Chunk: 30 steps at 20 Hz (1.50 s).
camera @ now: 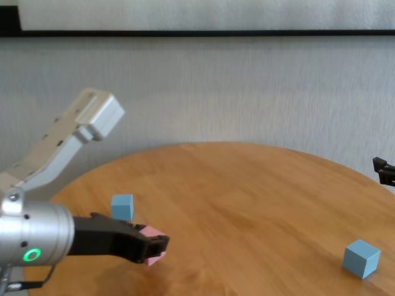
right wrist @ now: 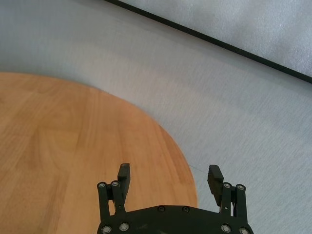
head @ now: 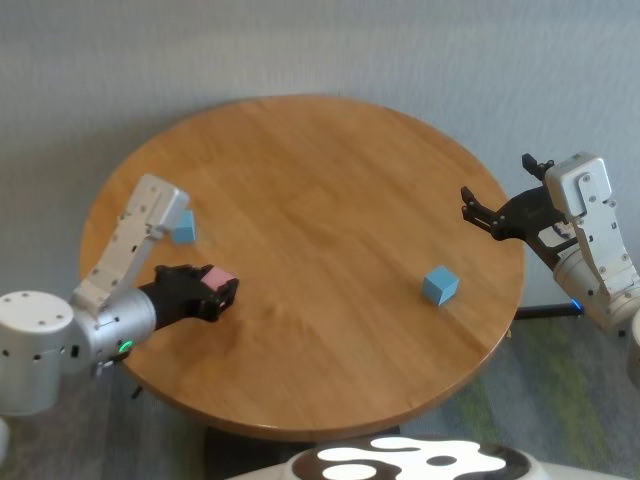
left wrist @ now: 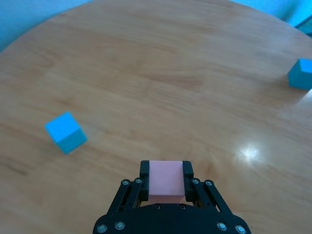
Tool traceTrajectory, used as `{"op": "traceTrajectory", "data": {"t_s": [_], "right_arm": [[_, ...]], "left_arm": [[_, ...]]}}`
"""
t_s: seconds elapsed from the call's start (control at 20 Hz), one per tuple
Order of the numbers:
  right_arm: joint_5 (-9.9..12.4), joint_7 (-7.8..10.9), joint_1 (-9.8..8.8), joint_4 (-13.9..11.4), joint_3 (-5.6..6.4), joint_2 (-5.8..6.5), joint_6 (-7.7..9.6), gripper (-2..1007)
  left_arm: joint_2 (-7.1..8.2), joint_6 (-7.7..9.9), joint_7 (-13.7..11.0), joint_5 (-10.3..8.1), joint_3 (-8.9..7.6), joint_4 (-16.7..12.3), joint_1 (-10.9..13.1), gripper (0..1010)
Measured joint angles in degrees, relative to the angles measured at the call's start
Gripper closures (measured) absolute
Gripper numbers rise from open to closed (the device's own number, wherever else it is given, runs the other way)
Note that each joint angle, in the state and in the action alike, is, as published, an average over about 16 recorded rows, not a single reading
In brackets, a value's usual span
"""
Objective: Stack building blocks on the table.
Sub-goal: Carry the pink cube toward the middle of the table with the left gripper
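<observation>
1. Left gripper, low over the desk near its left rim, pinches the pale pink block between its jaws; the wrist view shows one finger pressed flat against each side of the cube, top face exposed, and the chest view suggests it rides just clear of the wood.
2. Left blue block sits on the desk just beyond the pink one, towards the far left rim, close to the left arm's raised link. It is the nearer base for a stack, so the coming move likely turns on this short gap.
3. Being cubes, the blocks have no long axis; only square alignment of faces matters. All look matte, plain and equal in size.
4. Right blue block rests well apart on the right half of the desk, corner turned towards the robot.
5. Right gripper hovers at the desk's right edge, jaws spread and empty, nearer this second blue cube.
</observation>
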Motion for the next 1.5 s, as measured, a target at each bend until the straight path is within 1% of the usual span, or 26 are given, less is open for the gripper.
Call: {"op": "traceTrajectory", "data": {"t_s": [0.15,0.35,0.6,0.8,1.05,1.5], "right_arm": [[0.0,0.00,0.00,0.0,0.00,0.00,0.00,0],[0.0,0.00,0.00,0.0,0.00,0.00,0.00,0],[0.0,0.00,0.00,0.0,0.00,0.00,0.00,0],[0.0,0.00,0.00,0.0,0.00,0.00,0.00,0],[0.0,0.00,0.00,0.0,0.00,0.00,0.00,0],[0.0,0.00,0.00,0.0,0.00,0.00,0.00,0]], "left_arm": [[-0.71,-0.76,-1.8,0.94,1.19,1.6,-1.8,614],[-1.65,-2.28,-4.1,1.97,2.52,3.7,-3.7,614],[-2.53,-4.28,-6.4,2.84,3.69,5.8,-5.2,614],[-2.92,-5.49,-7.8,3.29,4.41,7.1,-5.9,614],[-3.22,-6.20,-9.0,3.71,5.03,8.3,-6.5,614],[-3.79,-6.56,-10.3,4.17,5.93,9.6,-7.4,614]]}}
